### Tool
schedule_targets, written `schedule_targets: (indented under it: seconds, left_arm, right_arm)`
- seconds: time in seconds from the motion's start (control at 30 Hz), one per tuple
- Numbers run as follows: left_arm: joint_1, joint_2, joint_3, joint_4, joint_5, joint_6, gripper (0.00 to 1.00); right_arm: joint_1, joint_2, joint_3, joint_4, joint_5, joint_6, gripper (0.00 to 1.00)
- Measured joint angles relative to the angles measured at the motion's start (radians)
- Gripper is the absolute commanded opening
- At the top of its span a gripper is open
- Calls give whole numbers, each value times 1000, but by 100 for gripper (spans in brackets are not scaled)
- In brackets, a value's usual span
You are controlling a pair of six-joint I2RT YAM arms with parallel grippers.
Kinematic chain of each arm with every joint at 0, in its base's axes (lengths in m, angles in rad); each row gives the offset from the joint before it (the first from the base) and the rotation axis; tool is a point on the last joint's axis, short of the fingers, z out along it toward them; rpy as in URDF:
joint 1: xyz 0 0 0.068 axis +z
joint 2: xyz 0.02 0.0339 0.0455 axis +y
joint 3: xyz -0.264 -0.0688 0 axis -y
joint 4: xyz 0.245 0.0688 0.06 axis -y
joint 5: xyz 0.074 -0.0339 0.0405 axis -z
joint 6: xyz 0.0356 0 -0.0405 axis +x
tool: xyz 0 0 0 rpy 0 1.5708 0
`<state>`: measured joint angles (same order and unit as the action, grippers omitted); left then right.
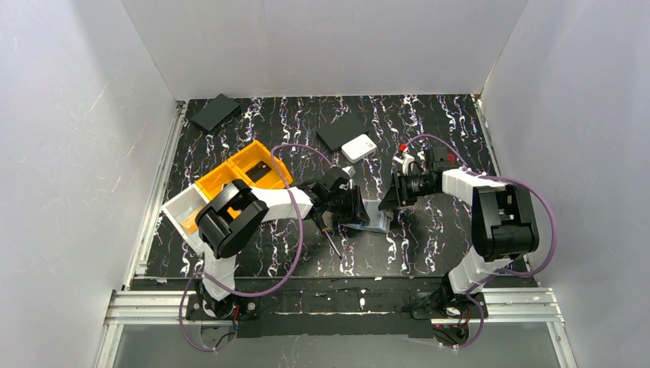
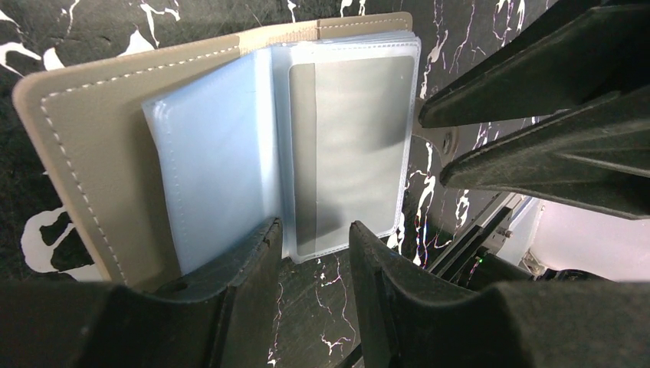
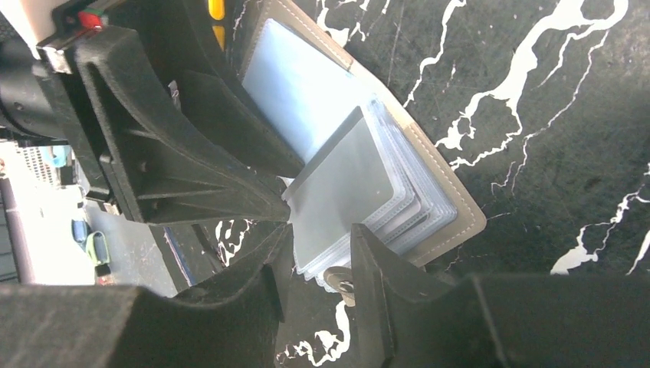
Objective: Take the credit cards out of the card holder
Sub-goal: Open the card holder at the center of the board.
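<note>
White walls enclose a black marbled counter (image 1: 291, 123). The card holder (image 2: 84, 169) lies open on it, midway between my two arms.

Left jaws: apart, tips at one edge of the card holder. One tip appears to press on the pale blue leaf (image 2: 215, 161).

Right jaws: apart, astride the free corner of the clear sleeve stack (image 3: 406, 207) on the opposite side of the card holder. I see nothing clamped.

The credit cards (image 2: 356, 153) sit in the sleeves, with a grey one face up on the top leaf.

Recommended procedure:
1. Pin the card holder with the left jaws so it can neither slide nor fold.
2. Set the right jaws on the card's edge, not on the plastic.
3. Close lightly and draw straight along the sleeve.

Limits of view:
- I cannot make out which side of the sleeve is open.
- The card count is unreadable.
- The pale blue leaf may be a card or bare plastic.
- From above, both wrists cover most of the card holder.
- The snap tab (image 3: 343, 285) shows only partly.
</note>
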<state>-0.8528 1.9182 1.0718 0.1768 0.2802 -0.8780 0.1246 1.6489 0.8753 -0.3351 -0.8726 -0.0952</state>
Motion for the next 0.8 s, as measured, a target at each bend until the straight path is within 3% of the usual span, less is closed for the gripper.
schedule_targets:
  seconds: [0.33,0.47,0.8]
  left_arm:
    - [0,0,-5,10,5,-7,37]
    - [0,0,-10,19,9,-10,37]
    - [1,0,-13,29,21,-13,38]
  right_arm:
    - [0,50,0,5,14,40,46]
    - [0,55,0,11,11,50,54]
    - [0,64,0,32,-17,80,56]
